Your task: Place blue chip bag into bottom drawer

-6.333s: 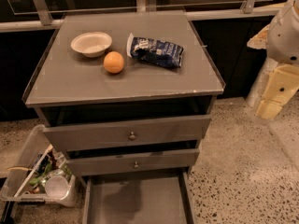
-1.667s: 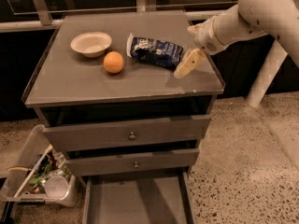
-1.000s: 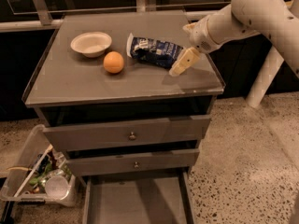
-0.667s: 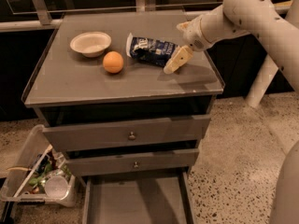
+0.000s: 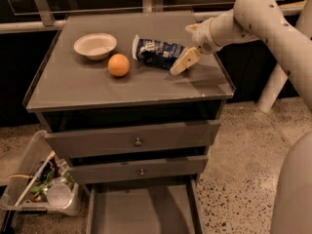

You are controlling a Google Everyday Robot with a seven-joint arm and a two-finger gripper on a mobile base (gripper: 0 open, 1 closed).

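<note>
The blue chip bag (image 5: 158, 52) lies flat on the cabinet top (image 5: 97, 89), white sealed end to the left, right of centre. My gripper (image 5: 180, 50) reaches in from the right and is open at the bag's right end. One cream finger (image 5: 184, 61) rests by the bag's near right corner. The other finger (image 5: 191, 28) is behind the bag. The bag is not lifted. The bottom drawer (image 5: 141, 208) is pulled open at the foot of the cabinet and its grey floor is bare.
An orange (image 5: 119, 65) and a white bowl (image 5: 95, 45) sit left of the bag. The two upper drawers (image 5: 138, 140) are shut. A clear bin of rubbish (image 5: 44, 186) stands on the floor at the left. A rail runs behind the cabinet.
My arm has come in from the right, and the gripper has moved left across the cabinet top to the bag's right end. The bag, orange and bowl have not moved.
</note>
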